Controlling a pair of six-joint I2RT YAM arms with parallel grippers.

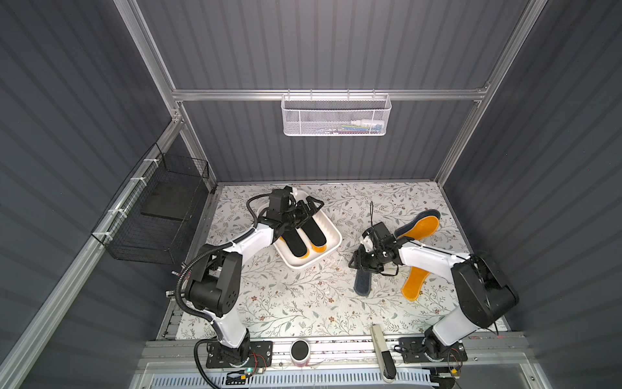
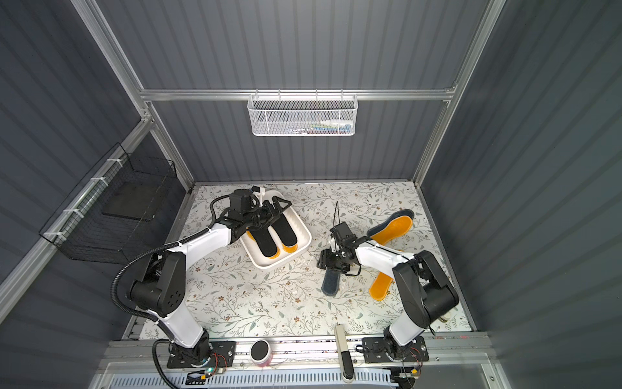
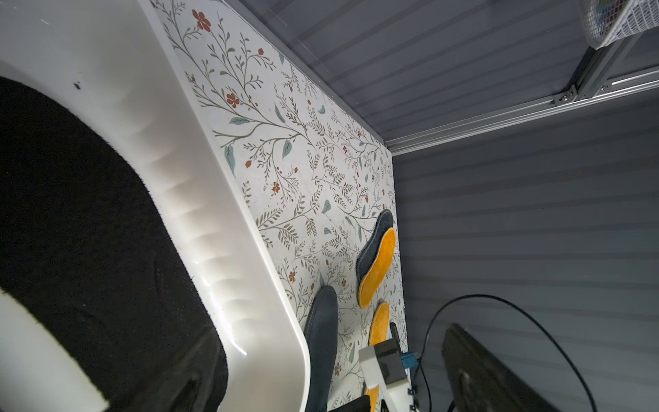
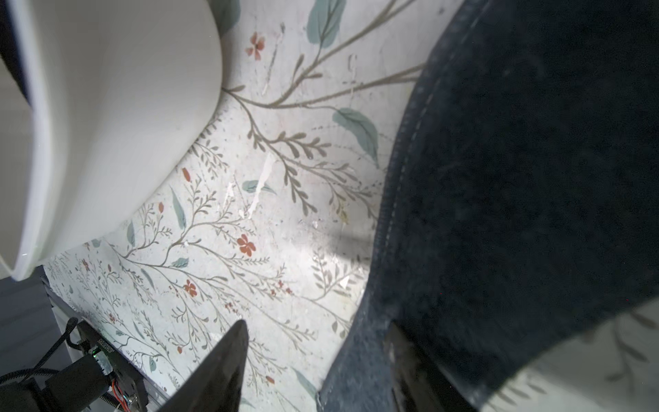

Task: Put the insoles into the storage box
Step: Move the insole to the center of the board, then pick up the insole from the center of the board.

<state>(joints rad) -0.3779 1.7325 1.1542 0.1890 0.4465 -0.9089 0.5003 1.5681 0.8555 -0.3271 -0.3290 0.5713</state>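
**R gripper on grey-blue insole; box off to its left**

R gripper sits directly over the far end of the near grey-blue insole. The insole's long axis runs from there toward the front edge of the table. In the R wrist view the jaws stand part open w/ the insole's stitched edge in the gap. One finger is on the bare-table side. It doesn't look clamped, and I can't tell if the other finger is under the edge.

The storage box lies to the robot's left, near but apart and set diagonally. Inside, two black insoles lie on orange ones. L gripper hovers over the box, jaws wide, empty.

R arm is plainly nearer, so the pick looks like its job. The carry would go leftward, prob. w/ a small turn to match the box's diagonal.
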